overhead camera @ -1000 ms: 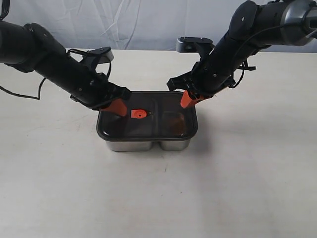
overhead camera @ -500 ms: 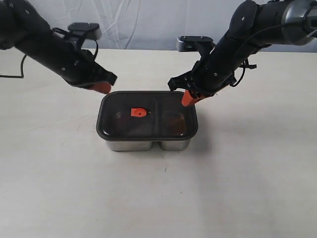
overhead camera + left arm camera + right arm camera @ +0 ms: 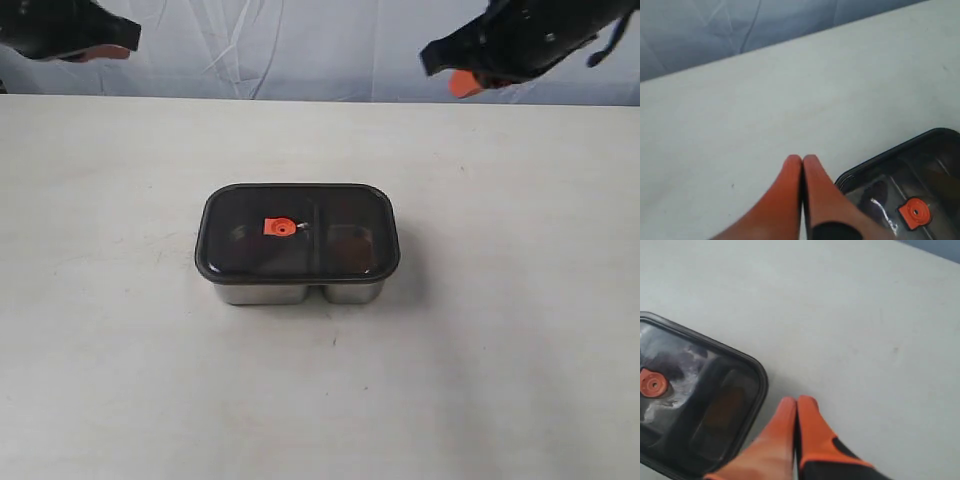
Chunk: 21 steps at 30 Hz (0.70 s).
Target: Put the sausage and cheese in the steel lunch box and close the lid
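Observation:
The steel lunch box (image 3: 300, 292) stands in the middle of the table with the dark lid (image 3: 298, 230) lying flat on it. The lid's orange valve (image 3: 279, 228) faces up. Through the dark lid I make out only dim shapes, so the sausage and the cheese cannot be told apart. My left gripper (image 3: 112, 52) is high at the far left, shut and empty. My right gripper (image 3: 462, 84) is high at the far right, also shut and empty. The left wrist view shows its orange fingertips (image 3: 792, 165) pressed together beside the lid (image 3: 905, 170); the right wrist view shows the same fingertips (image 3: 807, 405) beside the lid (image 3: 695, 405).
The white table (image 3: 500, 350) stretches all round the box. A pale cloth backdrop (image 3: 280, 40) hangs behind the table's far edge.
Both arms have lifted off the lid and drawn back and up toward the far corners. The lid stays flat on the box.

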Each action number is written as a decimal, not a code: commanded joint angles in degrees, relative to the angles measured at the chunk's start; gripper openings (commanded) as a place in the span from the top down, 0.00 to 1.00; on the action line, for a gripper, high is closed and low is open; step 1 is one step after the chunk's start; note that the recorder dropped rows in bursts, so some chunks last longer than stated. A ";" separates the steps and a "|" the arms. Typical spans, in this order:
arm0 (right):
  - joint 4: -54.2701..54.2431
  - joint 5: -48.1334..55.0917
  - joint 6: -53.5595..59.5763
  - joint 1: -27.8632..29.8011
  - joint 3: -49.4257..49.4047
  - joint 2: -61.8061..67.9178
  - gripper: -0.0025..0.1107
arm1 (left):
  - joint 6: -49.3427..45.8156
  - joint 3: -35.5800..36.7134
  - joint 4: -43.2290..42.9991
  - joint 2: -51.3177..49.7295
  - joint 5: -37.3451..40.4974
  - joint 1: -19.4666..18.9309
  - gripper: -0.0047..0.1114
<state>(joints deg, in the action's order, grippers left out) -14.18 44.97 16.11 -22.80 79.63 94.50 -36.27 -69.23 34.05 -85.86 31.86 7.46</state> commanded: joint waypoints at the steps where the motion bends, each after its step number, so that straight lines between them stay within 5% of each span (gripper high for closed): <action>1: 0.61 0.77 0.00 5.58 -6.86 -8.20 0.99 | -0.32 7.59 0.81 10.31 -7.66 -0.19 0.96; 9: -0.73 -4.38 0.00 7.34 -20.68 -20.11 0.99 | -0.16 18.70 -1.13 20.66 -11.38 -0.45 0.96; 21: -1.39 -4.65 -0.22 7.34 -24.92 -24.18 0.99 | 0.69 19.30 -0.84 21.13 -8.23 -0.45 0.96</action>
<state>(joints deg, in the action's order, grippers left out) -15.22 40.37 15.98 -15.68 55.04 70.73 -36.06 -50.15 33.15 -65.21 23.60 7.37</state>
